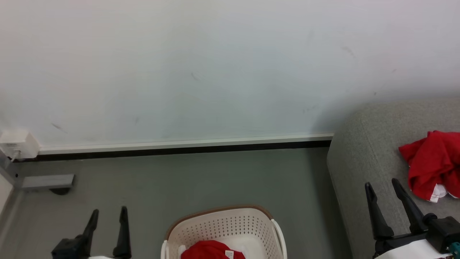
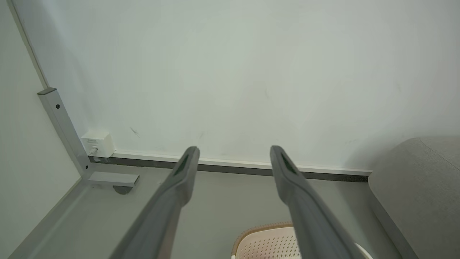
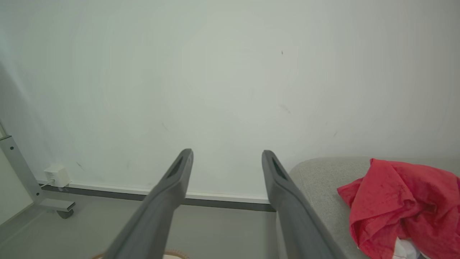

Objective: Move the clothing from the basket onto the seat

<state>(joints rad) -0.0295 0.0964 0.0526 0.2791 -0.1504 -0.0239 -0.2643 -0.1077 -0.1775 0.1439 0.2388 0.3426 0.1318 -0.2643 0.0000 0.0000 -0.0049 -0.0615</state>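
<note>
Head view: a pale wall [image 1: 215,64] filled the upper half of the frame, with a grey floor [image 1: 215,180] beneath it. At the bottom centre stood the basket [image 1: 222,225], cream with a brown rim. Inside it, cut off by the bottom edge, lay the labelled red garment [image 1: 210,251], its small white tag showing. At the right edge the grey sofa [image 1: 359,158] carried the crumpled red garment [image 1: 433,162], with a little white showing at its lower edge. The left pincer [image 1: 109,212] sat at the lower left, beside the basket, with its fingers spread and nothing between them. The right pincer [image 1: 381,184] sat at the lower right in front of the sofa, also spread and empty. It was near the crumpled red garment but did not appear to touch it.

Left wrist view: two grey fingers rose from the bottom edge, wide apart and empty, pointing towards the foot of the wall. Part of the basket's rim showed at the bottom edge by the right-hand finger. A white socket box [image 2: 97,144] and a grey metal frame [image 2: 63,129] stood at the left, and a corner of the sofa at the lower right.

Right wrist view: the fingers were likewise parted and held nothing. The crumpled red garment lay on the sofa at the lower right, and a sliver of the basket's rim showed at the bottom edge.

The task looked about half done, with one garment on the sofa and one in the basket left to move. Neither pincer had hold of it yet.
</note>
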